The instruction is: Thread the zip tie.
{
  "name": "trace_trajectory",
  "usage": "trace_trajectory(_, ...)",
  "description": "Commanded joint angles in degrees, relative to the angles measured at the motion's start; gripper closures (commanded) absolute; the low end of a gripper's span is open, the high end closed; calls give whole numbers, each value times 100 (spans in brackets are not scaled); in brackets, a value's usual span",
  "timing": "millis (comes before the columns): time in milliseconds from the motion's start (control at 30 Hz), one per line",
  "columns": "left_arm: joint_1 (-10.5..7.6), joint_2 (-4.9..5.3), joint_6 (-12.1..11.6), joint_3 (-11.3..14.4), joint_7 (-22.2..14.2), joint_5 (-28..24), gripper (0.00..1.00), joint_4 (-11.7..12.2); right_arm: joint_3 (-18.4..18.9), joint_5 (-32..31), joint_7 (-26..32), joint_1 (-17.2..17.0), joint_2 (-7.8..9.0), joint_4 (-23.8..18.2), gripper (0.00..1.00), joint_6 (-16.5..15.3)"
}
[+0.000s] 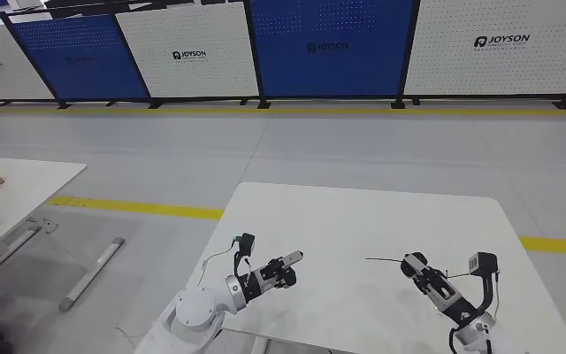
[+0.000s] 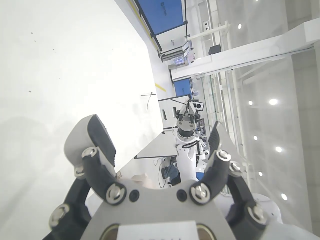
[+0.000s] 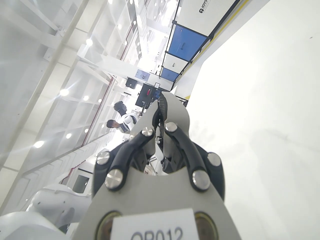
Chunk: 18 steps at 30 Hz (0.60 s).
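White worktop point(image 1: 354, 221), with blue and white partition panels point(image 1: 186, 49) bearing logos behind it and a second table point(image 1: 35, 181) off to one side. Left claw point(image 2: 160, 138) is spread wide. Right claw point(image 1: 409, 260) is clamped on a thin black zip tie point(image 1: 382, 260) that pokes toward the left claw; the tie's tip is hard to make out.

The left arm's grey metal end effector with black pads point(image 2: 155, 126) has its fingers spread wide and angles toward the right arm. Well apart from it, the right arm's matching grey end effector point(image 3: 160, 98) angles back, its fingers pinched together on a thin black zip tie point(image 1: 385, 260).
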Motion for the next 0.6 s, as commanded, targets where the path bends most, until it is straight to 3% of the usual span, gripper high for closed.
trace_trajectory(0, 0, 0, 0, 0, 0, 0, 0, 0, 1, -2, -2, -3, 0, -1, 100, 0)
trace_trajectory(233, -11, -3, -9, 7, 39, -23, 0, -3, 1, -2, -2, -3, 0, -1, 100, 0)
trace_trajectory(300, -42, -2, -112, 44, 70, 14, 0, -5, 1, -2, -2, -3, 0, -1, 100, 0)
trace_trajectory(367, -64, -13, -160, 211, 1, -65, 0, 4, 1, -2, -2, -3, 0, -1, 100, 0)
trace_trajectory(500, -372, -36, -331, 653, -594, -288, 0, 319, 1, -2, -2, -3, 0, -1, 100, 0)
trace_trajectory(567, -528, -70, -541, 794, -446, -472, 0, 556, 1, -2, -2, -3, 0, -1, 100, 0)
